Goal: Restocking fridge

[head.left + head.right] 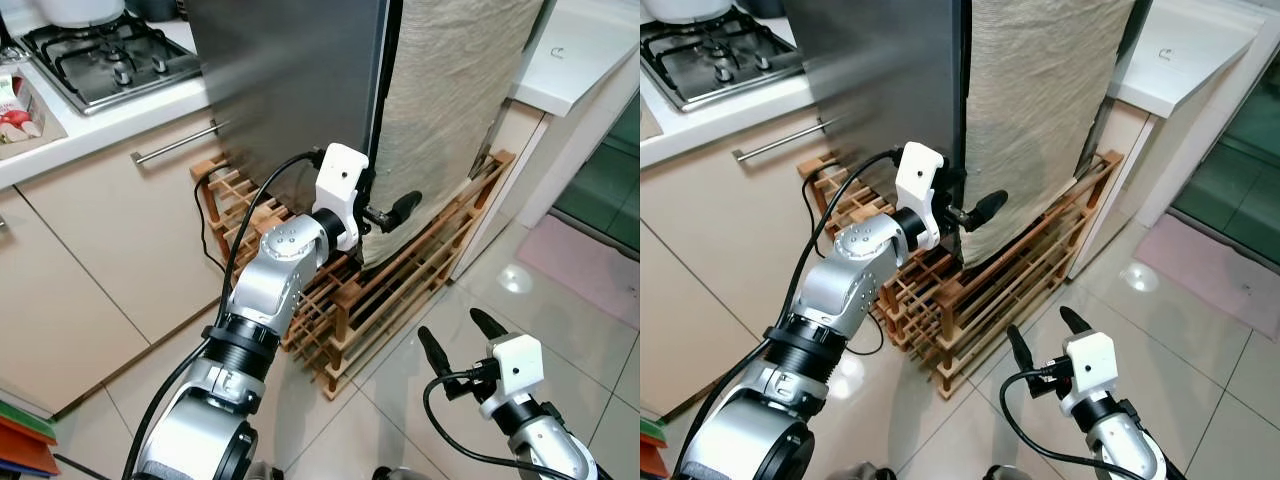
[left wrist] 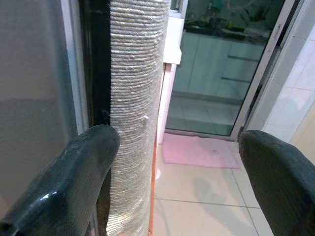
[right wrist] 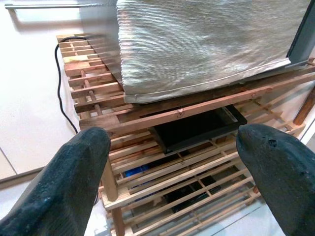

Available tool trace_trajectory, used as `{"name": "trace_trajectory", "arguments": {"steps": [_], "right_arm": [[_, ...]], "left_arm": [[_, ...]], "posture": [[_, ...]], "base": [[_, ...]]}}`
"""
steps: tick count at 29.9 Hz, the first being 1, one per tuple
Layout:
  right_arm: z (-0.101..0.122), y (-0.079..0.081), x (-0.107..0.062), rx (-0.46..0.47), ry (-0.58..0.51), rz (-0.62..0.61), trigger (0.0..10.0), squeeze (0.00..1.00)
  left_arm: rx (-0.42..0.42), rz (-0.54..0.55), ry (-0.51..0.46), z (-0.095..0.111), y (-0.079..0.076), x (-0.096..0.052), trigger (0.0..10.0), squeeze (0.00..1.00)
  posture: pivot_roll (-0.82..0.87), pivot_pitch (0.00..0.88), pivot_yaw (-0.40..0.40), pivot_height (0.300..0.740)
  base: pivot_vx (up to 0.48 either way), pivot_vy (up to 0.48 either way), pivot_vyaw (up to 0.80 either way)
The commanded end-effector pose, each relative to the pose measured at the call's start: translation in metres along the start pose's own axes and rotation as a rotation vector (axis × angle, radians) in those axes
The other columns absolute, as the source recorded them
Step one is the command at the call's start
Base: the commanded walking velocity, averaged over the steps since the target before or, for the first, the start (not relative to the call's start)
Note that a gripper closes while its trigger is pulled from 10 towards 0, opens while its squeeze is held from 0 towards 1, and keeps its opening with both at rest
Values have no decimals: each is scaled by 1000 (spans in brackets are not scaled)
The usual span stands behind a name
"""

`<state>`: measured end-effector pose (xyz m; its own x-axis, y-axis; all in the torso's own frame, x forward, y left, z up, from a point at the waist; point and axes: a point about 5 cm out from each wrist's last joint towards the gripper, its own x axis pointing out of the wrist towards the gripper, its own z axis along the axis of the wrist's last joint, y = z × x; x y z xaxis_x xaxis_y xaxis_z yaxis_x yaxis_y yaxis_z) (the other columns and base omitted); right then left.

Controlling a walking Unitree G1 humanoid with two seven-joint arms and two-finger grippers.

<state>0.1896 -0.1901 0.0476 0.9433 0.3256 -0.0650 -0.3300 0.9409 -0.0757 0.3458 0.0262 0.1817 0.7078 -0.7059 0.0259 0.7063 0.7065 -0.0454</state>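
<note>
A: Fridge position?
B: The fridge (image 1: 290,90), steel-sided, stands on a slatted wooden rack (image 1: 400,290) beside the cream counter cabinets (image 1: 110,230). Its front is draped in a beige woven cloth (image 1: 450,110).

A: Left arm?
B: The left gripper (image 1: 385,215) is raised at the fridge's front corner, fingers spread. One finger (image 2: 74,182) sits against the dark gap between steel side and cloth, the other out in open air. Nothing grasped.

A: Right arm?
B: The right gripper (image 1: 460,340) is low over the tiled floor (image 1: 560,330), near the rack, fingers parted and empty.

A: Surroundings?
B: Gas hob (image 1: 110,60) on the counter, pink mat (image 1: 590,265) by the glass door.
</note>
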Motion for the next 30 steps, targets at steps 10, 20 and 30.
{"name": "trace_trajectory", "arguments": {"steps": [10,20,30], "right_arm": [[-6,2,-8,25,8,-26,10000,0],[0,-3,-11,17,-10,-29,10000,0],[2,-3,-12,18,-11,-30,10000,0]], "left_arm": [[28,49,-36,10,15,-5,10000,0],[-1,19,-53,12,5,-1,10000,0],[-36,-24,-63,14,-9,4,10000,0]], "posture": [[-34,64,6,740],[-36,64,3,740],[-41,66,3,740]], "base": [[0,0,0],[0,0,0],[0,0,0]]}}
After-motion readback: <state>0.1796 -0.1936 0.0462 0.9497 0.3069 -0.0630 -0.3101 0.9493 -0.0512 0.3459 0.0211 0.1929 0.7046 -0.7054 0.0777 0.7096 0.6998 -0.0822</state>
